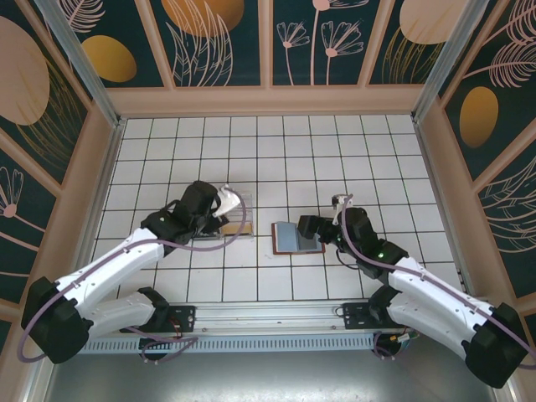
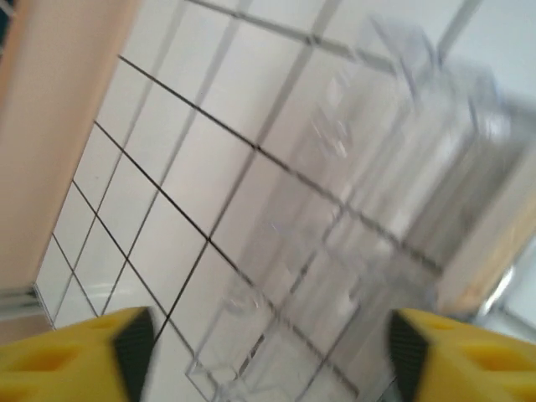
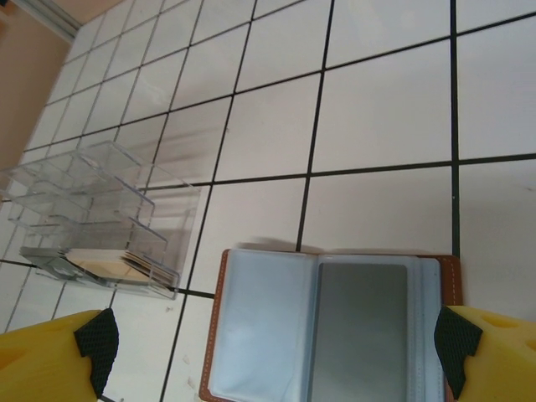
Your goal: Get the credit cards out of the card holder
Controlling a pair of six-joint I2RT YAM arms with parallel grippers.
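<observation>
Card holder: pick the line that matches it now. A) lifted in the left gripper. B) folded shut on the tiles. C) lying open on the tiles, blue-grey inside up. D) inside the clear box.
C: the card holder lies opened flat on the tiled table, blue-grey pockets facing up.

Your top view overlooks the card holder (image 1: 295, 238); right wrist shares it up close; left wrist looks left of it.
</observation>
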